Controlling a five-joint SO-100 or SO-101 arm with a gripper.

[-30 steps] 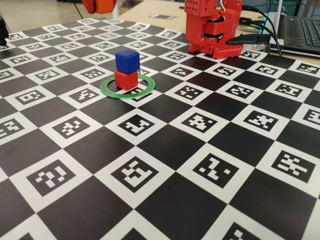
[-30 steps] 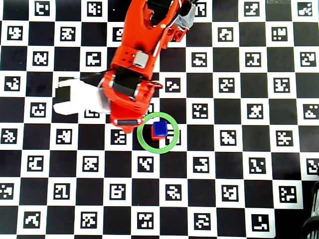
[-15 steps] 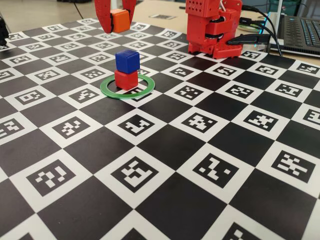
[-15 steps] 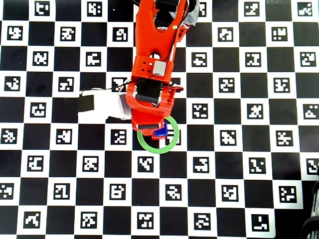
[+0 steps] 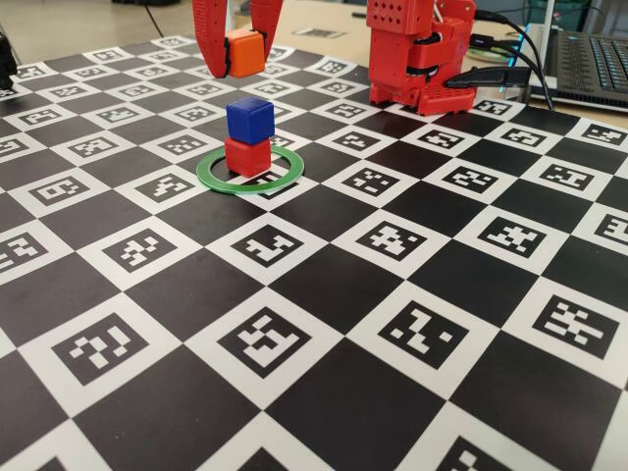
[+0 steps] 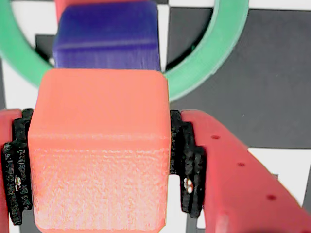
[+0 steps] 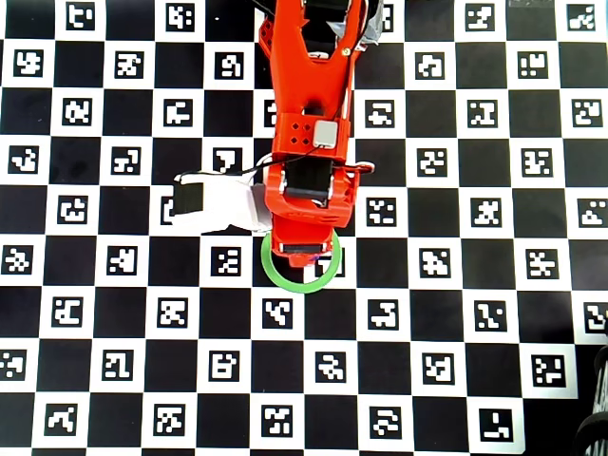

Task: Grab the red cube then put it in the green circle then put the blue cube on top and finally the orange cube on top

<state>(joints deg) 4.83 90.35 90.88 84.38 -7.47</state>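
The orange cube [image 5: 243, 52] sits clamped in the hand [image 5: 238, 61] near the top of the fixed view, a little left of centre, hanging above and behind the stack. Half a second ago it was higher and further left in that view; a second ago it barely showed at the top edge. So the arm has swung over the target and begun to come down, which I judge to be the final placement under way.

The blue cube [image 5: 249, 120] rests on the red cube [image 5: 247, 155] inside the green circle [image 5: 247, 171], left of centre on the checkered table [image 5: 412, 255]. From above, the arm now covers both stacked cubes and only the lower arc of the ring [image 7: 301, 283] shows.

In the wrist view the orange cube [image 6: 99, 150] is matte and faintly grainy with rounded edges, pinched between black ribbed pads [image 6: 187, 165]. The blue cube [image 6: 108, 36] lies just beyond it, not yet squarely beneath. The ring is thin, flat, smooth plastic.
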